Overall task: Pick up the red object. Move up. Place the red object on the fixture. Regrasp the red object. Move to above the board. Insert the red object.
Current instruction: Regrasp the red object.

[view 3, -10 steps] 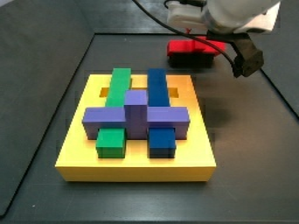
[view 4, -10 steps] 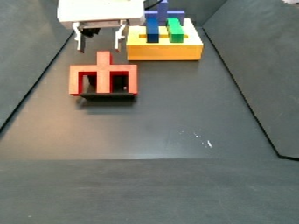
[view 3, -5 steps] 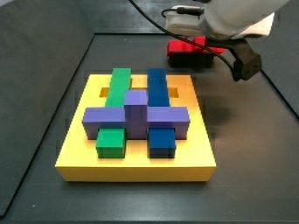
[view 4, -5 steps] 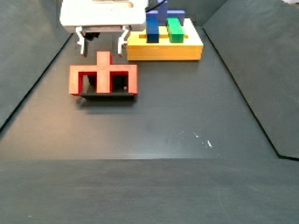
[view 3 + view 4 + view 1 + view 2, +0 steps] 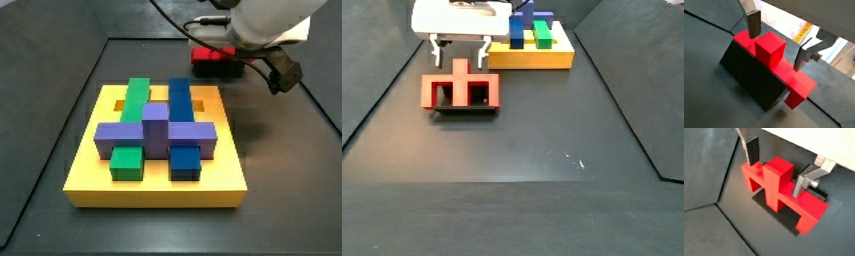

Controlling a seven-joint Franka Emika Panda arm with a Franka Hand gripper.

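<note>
— Handling first: the red cross-shaped block (image 5: 779,188) looks rigid, light and smooth to us, resting on the dark rectangular fixture (image 5: 751,80), well apart from the yellow board (image 5: 154,185).

— We count one red block, one fixture, one board. The silver two-finger gripper (image 5: 777,168) hangs open astride the block's raised stem — we'd pinch that stem's flat sides.

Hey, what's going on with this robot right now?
The arm's pincer hangs open over the red object, its fingers on either side of the raised centre block. The red object sits on the dark fixture, away from the yellow board with its blue and green pieces. Nothing is gripped yet.
</note>
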